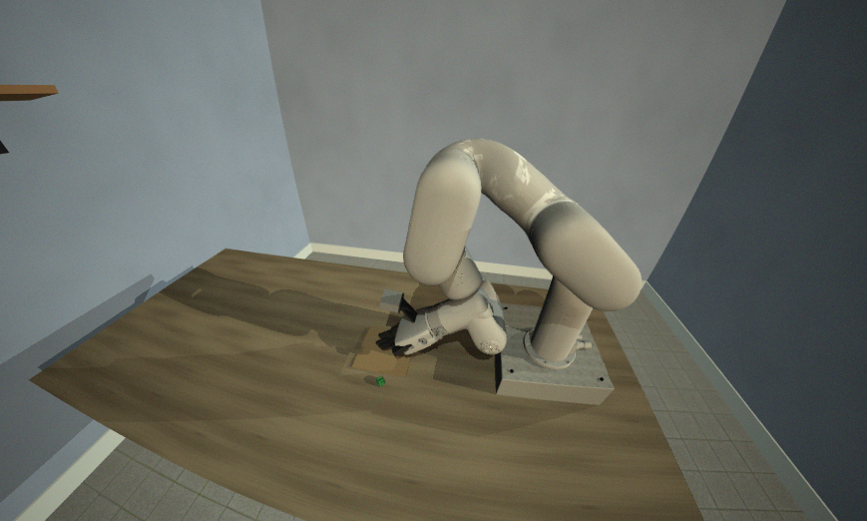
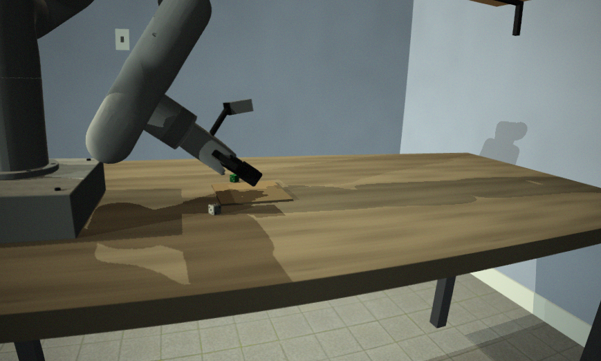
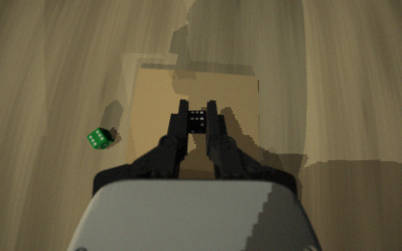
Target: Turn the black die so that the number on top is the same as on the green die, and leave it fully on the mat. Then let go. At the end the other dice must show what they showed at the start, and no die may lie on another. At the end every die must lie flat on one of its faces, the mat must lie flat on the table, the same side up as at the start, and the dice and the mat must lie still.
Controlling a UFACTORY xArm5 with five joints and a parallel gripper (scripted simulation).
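Observation:
My gripper points down at a slant, shut on the black die, a little above the mat. In the wrist view the black die shows rows of white pips on the face towards the camera; the fingers cover its sides. The top and exterior views do not show it clearly. The tan mat lies flat on the table. The green die lies on the table beside the mat, with two rows of white pips on a face in the wrist view.
A white die lies on the table close to the mat's near edge in the exterior view; the other views do not show it. The robot's base stands on the table behind the gripper. Arm shadows fall across the mat and table.

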